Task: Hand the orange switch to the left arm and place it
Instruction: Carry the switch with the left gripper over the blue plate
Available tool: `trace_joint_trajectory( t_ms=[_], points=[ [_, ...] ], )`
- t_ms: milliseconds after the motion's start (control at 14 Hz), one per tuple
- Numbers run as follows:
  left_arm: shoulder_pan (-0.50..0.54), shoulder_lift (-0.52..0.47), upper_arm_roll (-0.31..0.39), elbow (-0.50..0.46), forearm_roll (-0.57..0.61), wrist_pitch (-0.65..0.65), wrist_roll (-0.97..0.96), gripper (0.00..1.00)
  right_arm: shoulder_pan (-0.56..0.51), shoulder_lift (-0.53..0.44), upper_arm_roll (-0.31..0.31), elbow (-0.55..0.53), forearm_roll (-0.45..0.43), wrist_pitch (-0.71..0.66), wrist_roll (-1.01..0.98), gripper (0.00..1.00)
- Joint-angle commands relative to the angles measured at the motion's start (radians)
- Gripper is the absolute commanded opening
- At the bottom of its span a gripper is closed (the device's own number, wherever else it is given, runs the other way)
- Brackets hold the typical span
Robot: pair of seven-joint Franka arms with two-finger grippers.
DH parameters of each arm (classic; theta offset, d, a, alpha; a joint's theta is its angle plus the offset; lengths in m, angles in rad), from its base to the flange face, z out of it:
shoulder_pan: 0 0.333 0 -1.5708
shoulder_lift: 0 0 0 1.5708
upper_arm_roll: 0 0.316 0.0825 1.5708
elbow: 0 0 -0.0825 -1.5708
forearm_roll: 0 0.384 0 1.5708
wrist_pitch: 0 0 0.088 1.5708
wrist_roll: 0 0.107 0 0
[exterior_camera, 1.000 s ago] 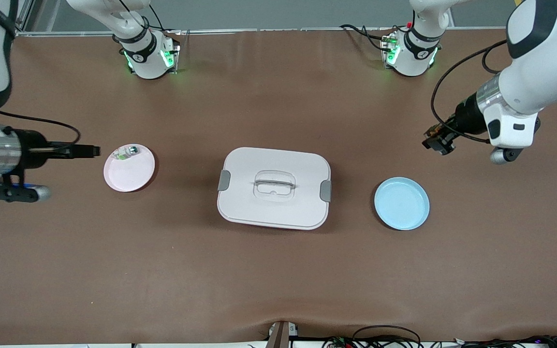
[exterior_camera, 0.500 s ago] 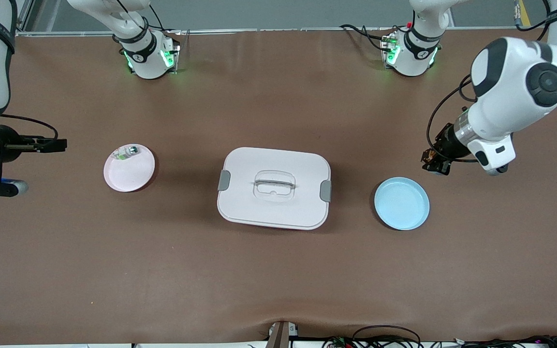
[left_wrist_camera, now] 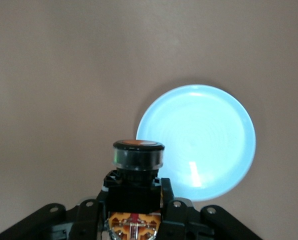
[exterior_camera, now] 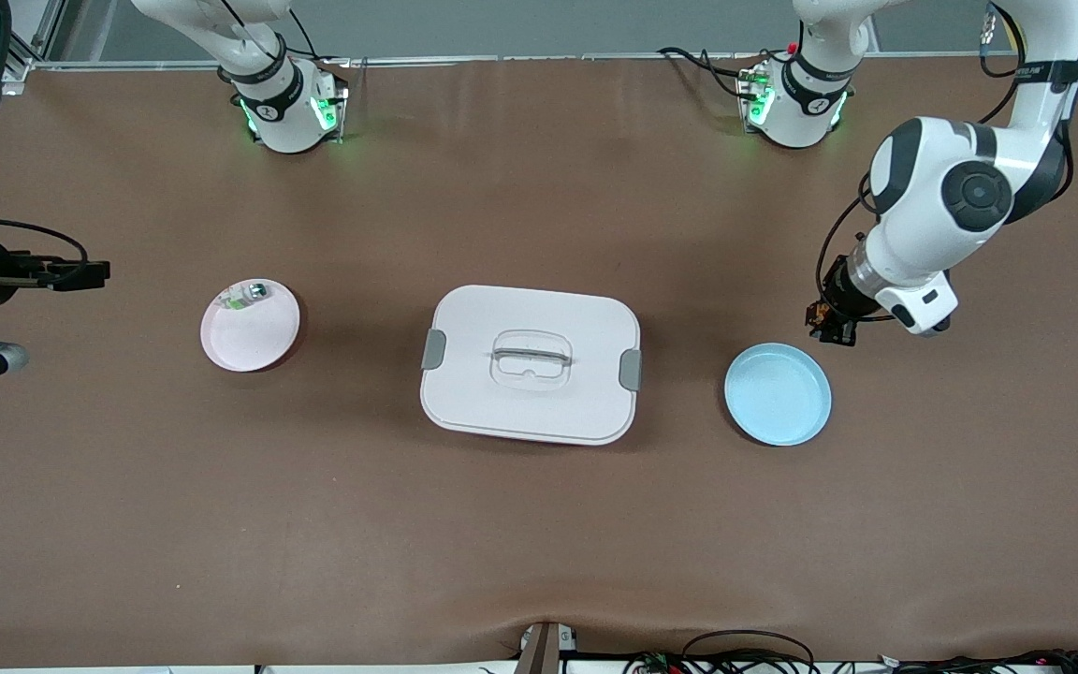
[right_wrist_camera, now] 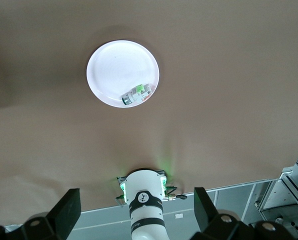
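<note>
The orange switch (left_wrist_camera: 138,167), a black cylinder with an orange cap, is held in my left gripper (left_wrist_camera: 136,202), whose fingers (left_wrist_camera: 173,205) are shut on its black body. In the front view, that gripper (exterior_camera: 827,323) hangs over bare table just off the rim of the blue plate (exterior_camera: 778,393). The white box (exterior_camera: 531,363) sits mid-table between the two plates. At the right arm's end of the table, my right gripper (exterior_camera: 94,273) is open and holds nothing. It is up in the air, apart from the pink plate (exterior_camera: 250,325).
The pink plate (right_wrist_camera: 123,73) holds a small green-and-silver part (right_wrist_camera: 137,93) at its rim. The blue plate (left_wrist_camera: 196,142) has nothing on it. The two arm bases (exterior_camera: 286,108) stand along the table edge farthest from the front camera. Cables lie along the nearest edge.
The left arm has swung round and carried the switch a little closer to the blue plate. The right gripper has drawn back from the pink plate toward the table's end.
</note>
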Motion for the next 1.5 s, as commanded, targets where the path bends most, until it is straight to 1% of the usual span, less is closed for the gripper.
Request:
trace_joint_trajectory(
  t_ms=[0, 71, 143, 357, 643, 786, 929, 1071, 1357, 1429],
  points=[
    [0.007, 0.106, -0.009, 0.017, 0.128, 0.067, -0.143, 0.00, -0.007, -0.009, 0.010, 0.000, 0.031, -0.010, 0.000, 1.00],
    [0.008, 0.132, -0.009, 0.022, 0.175, 0.071, -0.180, 0.00, -0.014, -0.009, 0.004, 0.000, 0.056, 0.000, 0.011, 1.00],
    [0.007, 0.159, -0.007, 0.034, 0.199, 0.075, -0.206, 0.00, -0.023, -0.009, 0.004, 0.003, 0.060, 0.006, 0.011, 1.00],
    [-0.001, 0.247, -0.007, 0.095, 0.228, 0.080, -0.263, 0.00, -0.041, -0.012, 0.002, 0.012, 0.066, 0.062, 0.012, 1.00],
    [-0.016, 0.336, -0.009, 0.155, 0.312, 0.081, -0.321, 0.00, -0.063, -0.082, 0.000, 0.024, 0.065, 0.096, 0.014, 1.00],
    [-0.019, 0.356, -0.009, 0.159, 0.338, 0.089, -0.323, 0.00, -0.069, -0.116, 0.004, 0.024, 0.065, 0.092, 0.014, 1.00],
    [-0.021, 0.374, -0.009, 0.159, 0.340, 0.121, -0.323, 0.00, -0.066, -0.125, 0.013, 0.023, 0.071, 0.090, 0.014, 1.00],
    [-0.030, 0.396, -0.007, 0.159, 0.351, 0.126, -0.324, 0.00, -0.057, -0.157, 0.013, 0.015, 0.080, 0.095, 0.014, 1.00],
    [-0.031, 0.440, -0.007, 0.171, 0.423, 0.166, -0.338, 0.00, -0.049, -0.165, 0.013, 0.012, 0.080, 0.104, 0.009, 1.00],
    [-0.031, 0.443, -0.007, 0.172, 0.435, 0.172, -0.352, 0.00, -0.046, -0.174, 0.011, -0.003, 0.080, 0.110, 0.009, 1.00]
  ],
)
